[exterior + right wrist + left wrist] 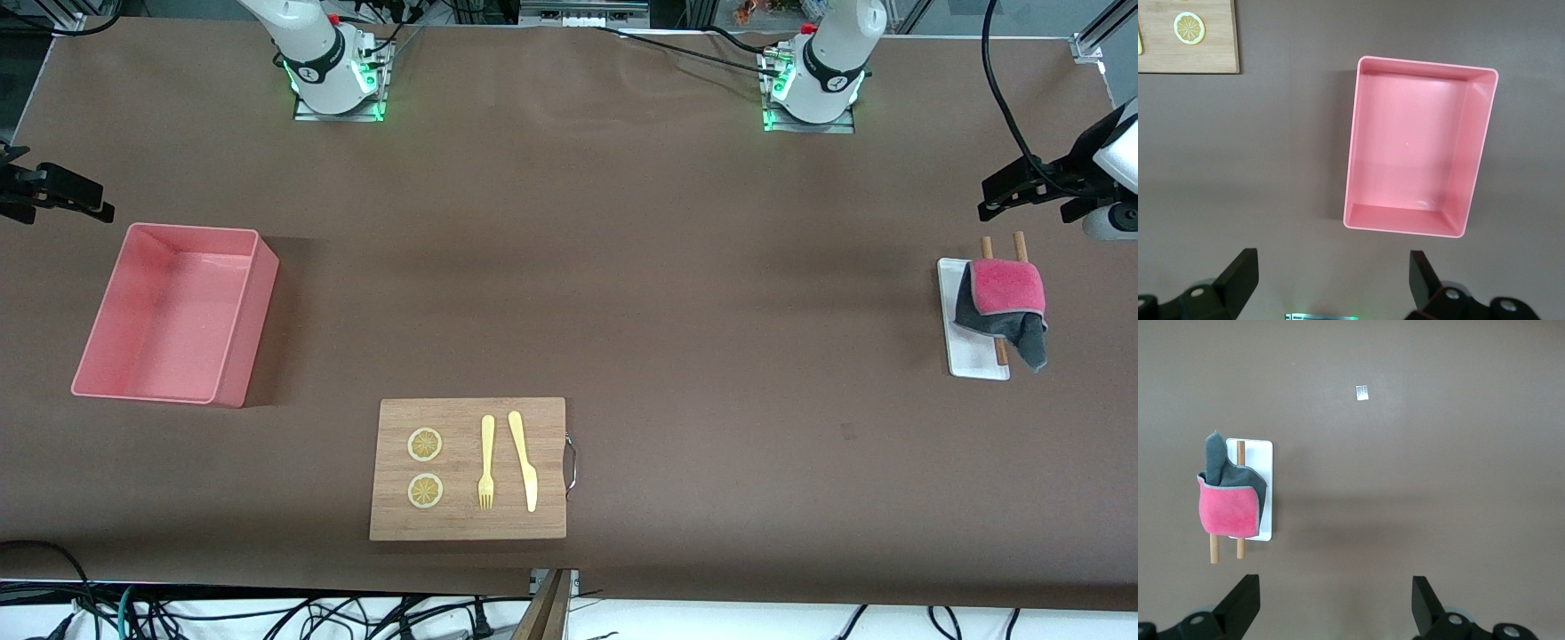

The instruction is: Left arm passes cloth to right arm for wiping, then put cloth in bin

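Left end effector (1335, 607) base cropped

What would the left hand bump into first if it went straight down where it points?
Probably just the bare brown table. The open left hand points at bare table, with the cloth and its white tray off to one side.

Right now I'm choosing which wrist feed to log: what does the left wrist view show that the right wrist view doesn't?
Only the left wrist view: the cloth draped over two wooden sticks on a small white tray, with the open left gripper above the table.
Only the right wrist view: the empty bin, a wooden board corner with a lemon slice, and the open right gripper.
Both: the brown tabletop.
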`<action>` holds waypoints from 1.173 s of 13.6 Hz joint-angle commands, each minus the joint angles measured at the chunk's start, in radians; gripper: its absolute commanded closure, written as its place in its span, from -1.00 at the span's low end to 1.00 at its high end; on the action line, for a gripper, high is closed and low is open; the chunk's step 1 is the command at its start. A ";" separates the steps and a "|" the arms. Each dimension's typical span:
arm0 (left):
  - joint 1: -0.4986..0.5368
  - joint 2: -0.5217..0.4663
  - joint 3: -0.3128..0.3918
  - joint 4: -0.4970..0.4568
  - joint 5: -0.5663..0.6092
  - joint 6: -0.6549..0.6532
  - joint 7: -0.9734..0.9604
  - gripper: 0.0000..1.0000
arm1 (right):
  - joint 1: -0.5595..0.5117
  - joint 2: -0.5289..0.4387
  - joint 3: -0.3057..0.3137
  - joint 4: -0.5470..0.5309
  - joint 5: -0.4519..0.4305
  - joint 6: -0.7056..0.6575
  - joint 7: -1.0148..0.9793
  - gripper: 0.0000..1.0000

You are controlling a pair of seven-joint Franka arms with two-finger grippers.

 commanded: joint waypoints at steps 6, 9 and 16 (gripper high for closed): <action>0.004 0.016 -0.002 0.038 -0.026 0.016 0.009 -1.00 | -0.007 0.005 0.002 0.011 0.006 0.001 -0.019 -0.99; 0.003 0.036 -0.005 0.038 -0.033 0.016 0.010 -1.00 | -0.007 0.005 0.002 0.010 0.006 0.001 -0.019 -0.99; 0.001 0.039 -0.005 0.038 -0.020 0.017 0.010 -1.00 | -0.007 0.008 0.000 0.011 0.014 0.002 -0.019 -0.99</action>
